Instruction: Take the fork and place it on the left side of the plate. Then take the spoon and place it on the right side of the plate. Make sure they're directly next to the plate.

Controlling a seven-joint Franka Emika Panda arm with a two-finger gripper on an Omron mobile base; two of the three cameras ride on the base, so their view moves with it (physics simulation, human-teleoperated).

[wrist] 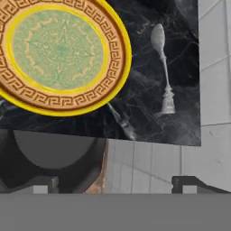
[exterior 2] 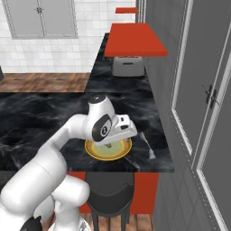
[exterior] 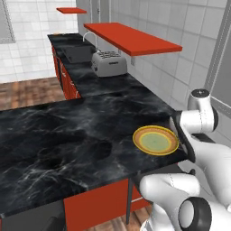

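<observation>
Pincer (wrist: 118, 184): hanging released, finger tips sitting far apart at the bottom corners of the hand view, clamping nothing. In the right base view, hovering low above the plate (exterior 2: 108, 158), near frame centre.

Moving outward: looking past the near edge of the black counter (wrist: 140, 90), with a dark round stool (wrist: 54, 155) below at lower left. Finding the plate (wrist: 116, 56) at upper left of the hand view. Finding the spoon (wrist: 163, 72) at upper right, lying flat, bowl toward the frame top, handle end pointing down-frame. Lying near the plate's rim but not touching it, a strip of bare counter between. In the right base view, seeing the spoon (exterior 2: 147, 145) right of the plate, close to the counter's right edge.

Judging the fork step as the one in hand. Doing it well probably meaning: searching the counter for the fork, centring over its thin handle, turning so the jaws are straddling it crosswise, dropping fully to the counter before closing. Then setting it parallel to the rim, close on the plate's left side, without riding onto the plate. Watching for the flat handle slipping out of the grip.
</observation>
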